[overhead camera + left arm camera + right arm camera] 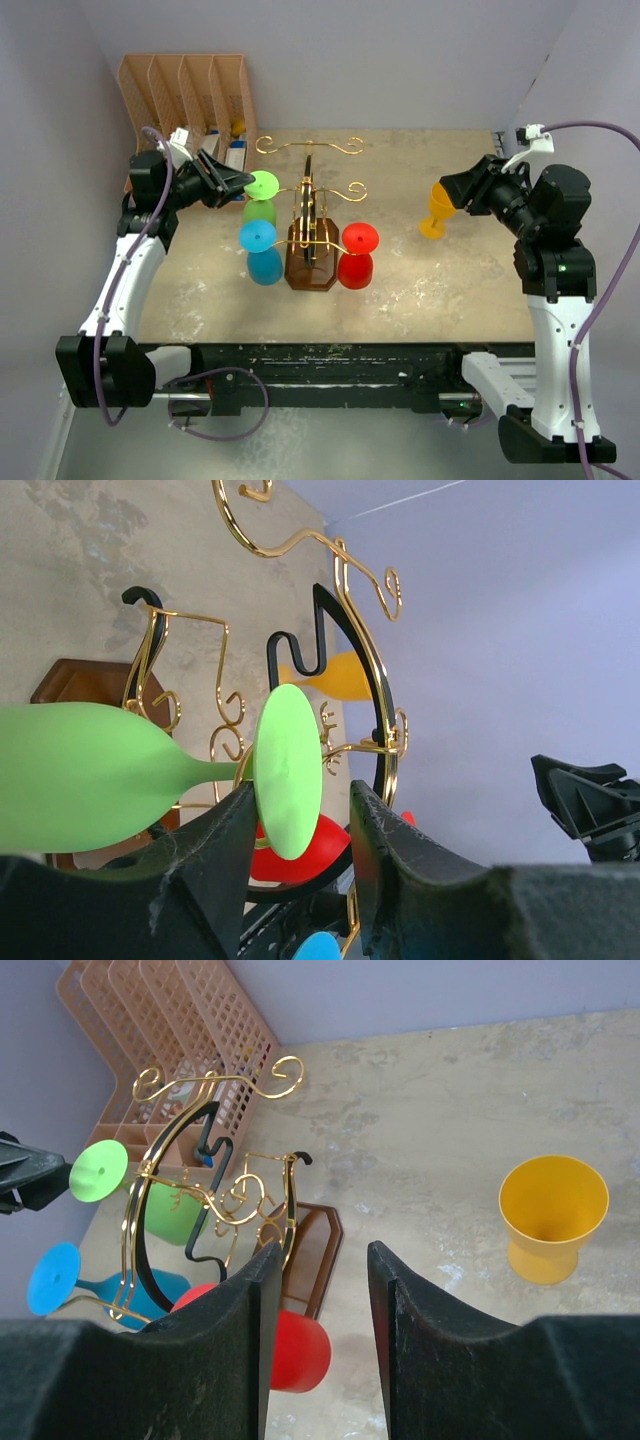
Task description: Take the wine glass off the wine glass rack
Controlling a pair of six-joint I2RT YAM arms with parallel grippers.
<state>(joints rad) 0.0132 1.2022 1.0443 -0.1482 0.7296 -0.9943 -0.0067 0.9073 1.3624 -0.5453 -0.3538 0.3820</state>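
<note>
Beige and mottled like stone, the table (430, 290) is seen to carry everything. Nearest on it, the wine glass rack (310, 215) is set near the middle on its dark brown wooden base, with thin gold wire arms rising from it and ending in curls. A blue wine glass (262, 252) is hung bowl-down on the rack's left side and a red wine glass (357, 255) likewise on its right, each foot disc turned upward. Just behind the blue one, the green wine glass (263, 186) is hung the same way on a left-hand arm of the rack, its stem lying in the gold wire. The left tool (240, 183) is held at the level of the green foot. In the left wrist view that foot is seen at a slant between the two black fingers (215, 860), which stand parted on either side of it, so it is straddled but not clamped. Well to the right of the rack, a yellow wine glass (435, 215) is stood upright on the table. The right tool (447, 192) is held just beside it, partly open with nothing between its jaws. Farthest back, a peach file organiser (185, 85) is stood in the left corner. Small white and blue items (234, 155) are lodged by it, their print too small to be read
</note>
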